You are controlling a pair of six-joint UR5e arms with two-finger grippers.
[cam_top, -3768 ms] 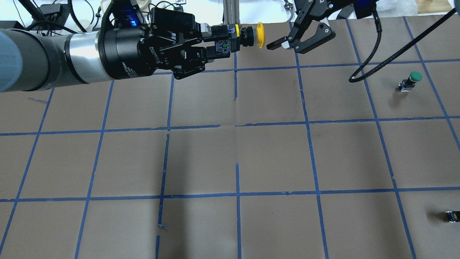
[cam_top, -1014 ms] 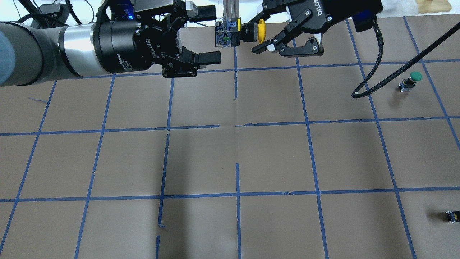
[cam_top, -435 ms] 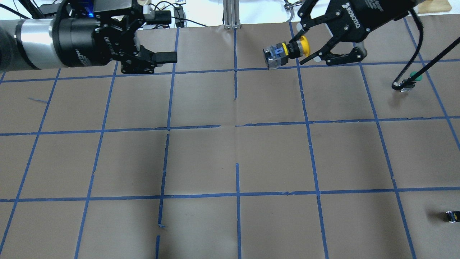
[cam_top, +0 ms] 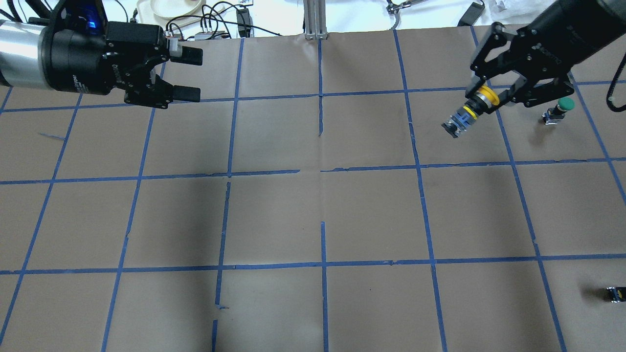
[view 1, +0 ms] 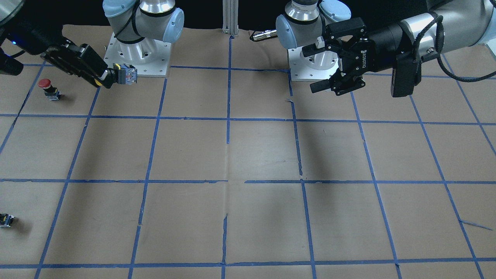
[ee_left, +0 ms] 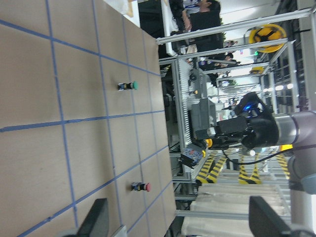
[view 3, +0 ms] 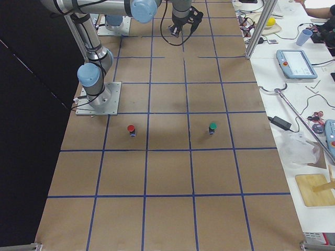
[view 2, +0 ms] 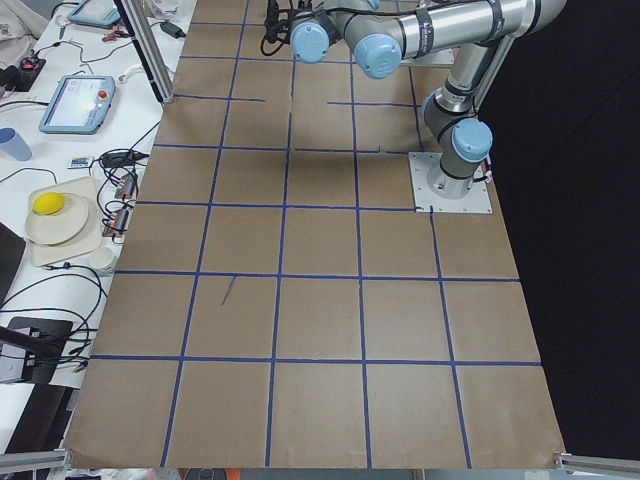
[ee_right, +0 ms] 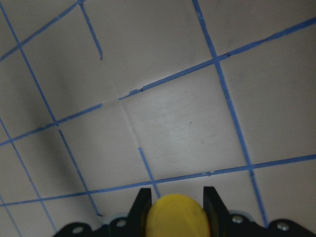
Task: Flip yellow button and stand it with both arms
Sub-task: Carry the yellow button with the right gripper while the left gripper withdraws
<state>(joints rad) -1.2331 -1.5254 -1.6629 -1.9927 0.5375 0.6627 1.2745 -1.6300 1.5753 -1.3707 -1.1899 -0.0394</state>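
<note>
While pinching button (cam_top: 463, 116) by its yellow cap with right gripper (cam_top: 482, 96), holds long axis slanted, with dark body pointing toward left side; has left gripper (cam_top: 191, 73) spread open, empty.

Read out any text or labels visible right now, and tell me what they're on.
"ROBOTIQ": white lettering on the black two-finger left gripper, read in the front-facing view.
Faint white lettering on the black two-finger right gripper: too blurred to read.
The small yellow-capped push button held by that gripper: no marking that can be read.
</note>
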